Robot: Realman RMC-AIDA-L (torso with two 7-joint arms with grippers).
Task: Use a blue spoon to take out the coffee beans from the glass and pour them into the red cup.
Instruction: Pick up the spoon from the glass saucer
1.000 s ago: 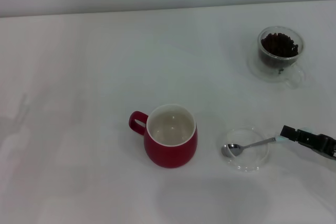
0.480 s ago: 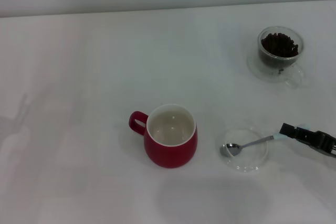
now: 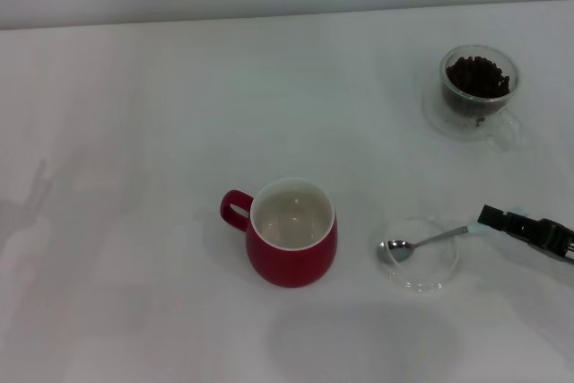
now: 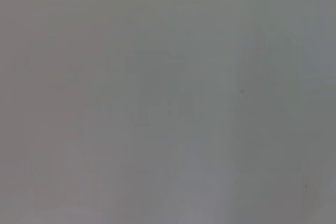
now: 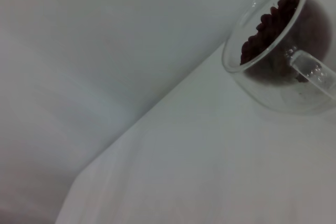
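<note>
Blue spoon (image 3: 429, 242) bowl shifted slightly in glass dish (image 3: 418, 255), right gripper (image 3: 490, 219) at its handle, jaws' state unclear

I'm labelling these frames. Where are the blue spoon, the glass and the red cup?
blue spoon (image 3: 395, 251), head view, on its metal bowl.
glass (image 3: 480, 90), head view, on its clear wall.
red cup (image 3: 292, 259), head view, on its red outer side.

My spoon (image 3: 421, 245) lies in the dish (image 3: 420, 257), right of the cup (image 3: 291, 233). The glass (image 3: 478, 89) of beans (image 3: 478, 74) sits near the table's (image 3: 134, 132) back right corner.
</note>
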